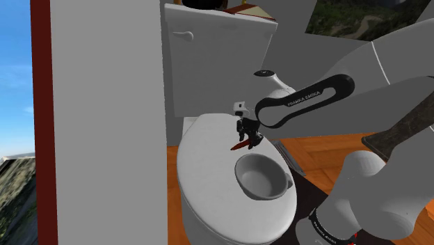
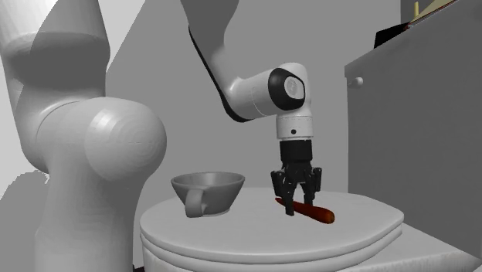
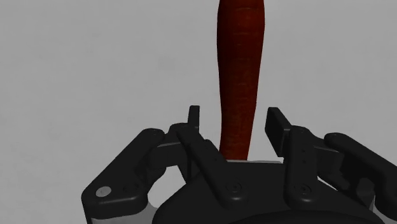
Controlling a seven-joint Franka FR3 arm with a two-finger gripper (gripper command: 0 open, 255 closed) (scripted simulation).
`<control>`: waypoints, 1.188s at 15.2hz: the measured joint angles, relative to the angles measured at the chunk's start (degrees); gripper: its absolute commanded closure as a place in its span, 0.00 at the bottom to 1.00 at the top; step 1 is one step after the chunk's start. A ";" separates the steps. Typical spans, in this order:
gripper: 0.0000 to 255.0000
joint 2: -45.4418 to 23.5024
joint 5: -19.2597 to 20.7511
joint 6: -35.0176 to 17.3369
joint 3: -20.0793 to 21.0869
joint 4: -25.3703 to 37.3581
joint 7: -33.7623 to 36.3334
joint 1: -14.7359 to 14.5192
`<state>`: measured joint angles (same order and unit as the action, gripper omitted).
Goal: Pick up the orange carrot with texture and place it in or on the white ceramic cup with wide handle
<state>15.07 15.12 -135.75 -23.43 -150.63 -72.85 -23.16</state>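
Your gripper [image 1: 245, 141] hangs straight down over the closed toilet lid [image 1: 209, 184], with its fingers apart, one on each side of the carrot [image 1: 238, 147]. In the wrist view the dark reddish-orange carrot [image 3: 240, 57] runs away from the gripper [image 3: 234, 114] between the two fingers [image 3: 194, 114], and you can see a gap on each side, so nothing is clamped. The carrot lies flat on the lid.

In the second exterior view the gripper [image 2: 297, 205] straddles one end of the carrot [image 2: 315, 212], and the rest of it sticks out toward four o'clock. The pale grey cup [image 2: 208, 189] stands upright on the lid [image 2: 232, 236] at nine o'clock from the gripper, apart from it, with its handle turned toward six o'clock. In the shoulder view you find the cup [image 1: 261, 179] at five o'clock from the carrot, nearby but not touching. The toilet tank [image 1: 209, 62] rises at twelve o'clock behind the lid.
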 measured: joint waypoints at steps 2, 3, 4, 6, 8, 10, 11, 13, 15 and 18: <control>1.00 0.06 0.01 -0.07 0.02 -0.01 0.04 0.00; 1.00 0.06 0.01 -0.08 0.02 0.00 0.06 0.00; 1.00 0.09 0.02 -0.12 0.02 -0.02 0.04 0.00; 1.00 0.16 0.04 -0.14 0.03 -0.06 0.04 0.02; 1.00 0.41 0.03 0.45 0.12 0.07 0.04 0.01; 1.00 1.15 0.11 1.61 0.29 0.55 0.10 0.07; 1.00 1.88 0.22 2.54 0.43 0.78 0.14 0.14; 1.00 3.00 0.21 4.49 0.69 1.66 0.10 0.18; 1.00 4.10 0.28 6.12 0.93 2.20 0.10 0.26; 1.00 5.61 0.18 8.99 1.38 3.59 0.06 0.25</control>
<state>20.68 15.29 -126.76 -22.05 -147.04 -72.79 -22.91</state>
